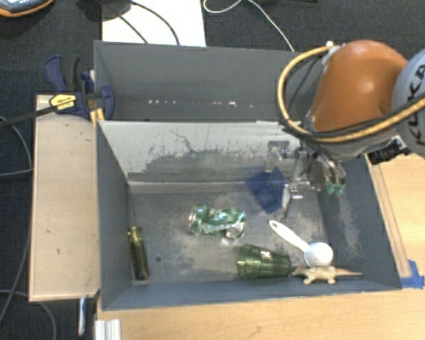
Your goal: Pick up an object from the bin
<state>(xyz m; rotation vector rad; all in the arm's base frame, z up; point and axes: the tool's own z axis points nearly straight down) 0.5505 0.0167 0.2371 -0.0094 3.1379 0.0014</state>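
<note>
— Where is your end effector at this moment?

— My end effector [292, 192] hangs low inside the grey bin [120, 190], toward its right side and near the back wall, under my orange cover [358, 83].

— Is it apart or together?

— I cannot tell. The metal parts overlap from this angle.

— What lies nearest to it?

— A blue crumpled piece [266, 188]. It sits on the bin floor just beside my end effector, on the left of it in the camera view. Whether I touch it, I cannot tell.

— And the other things?

— In front of the blue crumpled piece, near the middle of the floor, lies a crushed green-and-silver can [216, 220]. Closer to the front wall a dark green cup [262, 263] lies on its side. Just right of it is a white spoon [301, 241], its bowl toward the front, with a small pale toy lizard [322, 275] just beside that bowl. Well apart from all these, by the left wall, lies an olive stick [137, 252].
</note>
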